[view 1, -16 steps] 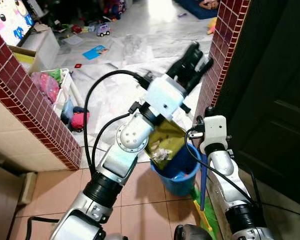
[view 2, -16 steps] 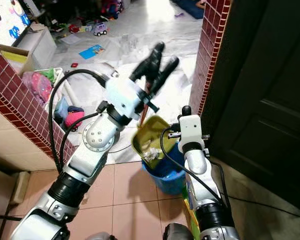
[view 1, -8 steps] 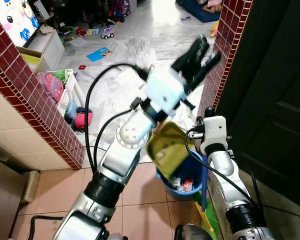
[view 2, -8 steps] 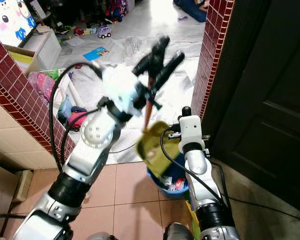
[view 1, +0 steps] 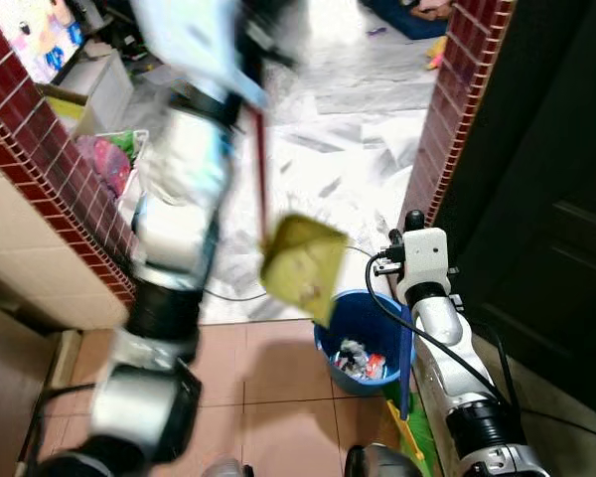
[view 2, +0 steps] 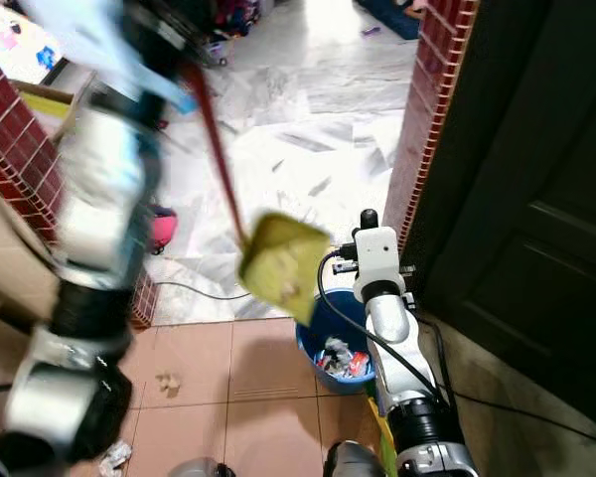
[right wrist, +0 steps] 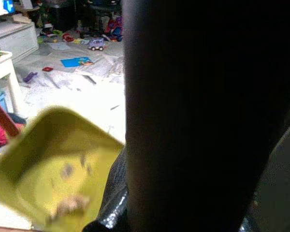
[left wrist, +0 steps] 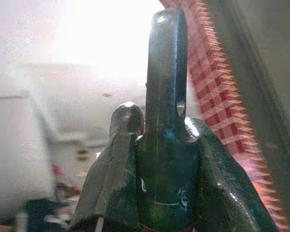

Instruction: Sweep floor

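Terracotta tiles run from the brick doorway to the blue bucket [view 1: 363,343], which holds scraps of litter. My left arm, which reached forward over the bucket 1 second ago, has swung up and to my left, blurred with motion. My left gripper [left wrist: 166,145] stays clamped on the dustpan handle [left wrist: 166,72], and the yellow-green dustpan [view 1: 303,266] has lifted off the bucket's rim and now hangs above it. My right gripper [right wrist: 193,121] is closed.

Yellow-green dustpan [view 1: 303,266] on red handle [view 1: 260,169], tilted above blue bucket [view 1: 363,343]
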`<state>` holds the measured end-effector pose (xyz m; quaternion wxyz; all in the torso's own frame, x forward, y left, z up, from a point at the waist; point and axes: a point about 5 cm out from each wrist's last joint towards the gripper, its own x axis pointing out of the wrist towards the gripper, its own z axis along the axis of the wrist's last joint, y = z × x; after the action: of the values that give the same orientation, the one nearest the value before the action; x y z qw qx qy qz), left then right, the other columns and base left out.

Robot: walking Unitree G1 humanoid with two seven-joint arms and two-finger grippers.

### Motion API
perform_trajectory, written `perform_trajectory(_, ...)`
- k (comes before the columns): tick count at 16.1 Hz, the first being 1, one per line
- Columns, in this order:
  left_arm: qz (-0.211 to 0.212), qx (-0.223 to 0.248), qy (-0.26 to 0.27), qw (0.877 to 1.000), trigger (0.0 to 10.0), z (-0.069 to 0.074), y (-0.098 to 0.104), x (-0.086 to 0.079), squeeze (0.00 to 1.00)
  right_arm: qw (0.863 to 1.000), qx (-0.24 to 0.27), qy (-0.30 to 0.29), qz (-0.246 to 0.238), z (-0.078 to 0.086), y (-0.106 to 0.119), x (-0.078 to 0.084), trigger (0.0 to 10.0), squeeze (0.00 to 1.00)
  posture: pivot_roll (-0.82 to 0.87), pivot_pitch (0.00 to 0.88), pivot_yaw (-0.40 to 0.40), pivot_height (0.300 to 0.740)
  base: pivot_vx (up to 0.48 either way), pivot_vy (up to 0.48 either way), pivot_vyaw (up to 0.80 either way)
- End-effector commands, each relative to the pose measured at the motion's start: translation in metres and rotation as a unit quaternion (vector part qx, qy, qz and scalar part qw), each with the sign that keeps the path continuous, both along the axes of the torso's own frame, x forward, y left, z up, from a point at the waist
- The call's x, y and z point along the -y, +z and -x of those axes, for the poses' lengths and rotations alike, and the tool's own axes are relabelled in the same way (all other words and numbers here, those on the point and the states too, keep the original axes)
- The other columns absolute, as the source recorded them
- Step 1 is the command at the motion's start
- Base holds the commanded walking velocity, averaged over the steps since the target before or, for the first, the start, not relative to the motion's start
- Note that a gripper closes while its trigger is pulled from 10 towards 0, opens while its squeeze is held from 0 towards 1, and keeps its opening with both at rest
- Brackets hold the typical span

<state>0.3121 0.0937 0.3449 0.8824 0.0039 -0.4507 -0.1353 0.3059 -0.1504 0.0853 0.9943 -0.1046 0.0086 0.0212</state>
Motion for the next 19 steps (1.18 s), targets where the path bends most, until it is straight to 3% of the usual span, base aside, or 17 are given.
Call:
perform_trajectory(1, 0.013, 0.047, 0.014, 0.999, 10.0, 0.008, 0.019, -0.008, 0.00, 1.000, 0.009, 0.011, 0.014, -0.003, 0.003, -0.004, 10.0, 0.00, -0.05, 0.000, 0.031, 0.740, 0.000, 0.000, 0.00)
perform_trajectory(5, 0.027, 0.008, 0.008, 1.000, 10.0, 0.002, 0.010, -0.012, 0.00, 1.000, 0.008, 0.012, 0.015, -0.004, 0.002, -0.005, 10.0, 0.00, -0.05, 0.000, 0.035, 0.740, 0.000, 0.000, 0.00)
perform_trajectory(7, 0.046, -0.019, 0.010, 0.999, 10.0, 0.000, -0.005, -0.003, 0.00, 1.000, 0.006, 0.012, 0.014, -0.003, 0.000, -0.006, 10.0, 0.00, -0.05, 0.000, 0.042, 0.740, 0.000, 0.000, 0.00)
perform_trajectory(11, 0.055, -0.022, 0.001, 0.998, 10.0, 0.000, -0.014, 0.016, 0.00, 1.000, 0.006, 0.012, 0.011, -0.004, 0.000, -0.009, 10.0, 0.00, -0.05, 0.000, 0.049, 0.740, 0.000, 0.000, 0.00)
perform_trajectory(17, 0.005, -0.003, -0.095, 0.995, 10.0, 0.013, -0.033, 0.085, 0.00, 1.000, 0.011, 0.019, 0.006, -0.002, 0.000, -0.019, 10.0, 0.00, -0.09, 0.000, 0.070, 0.740, 0.000, 0.000, 0.00)
perform_trajectory(19, -0.027, 0.012, -0.141, 0.990, 10.0, 0.021, -0.040, 0.107, 0.00, 1.000, 0.012, 0.022, 0.007, 0.000, -0.001, -0.021, 10.0, 0.00, -0.10, 0.000, 0.077, 0.740, 0.000, 0.000, 0.00)
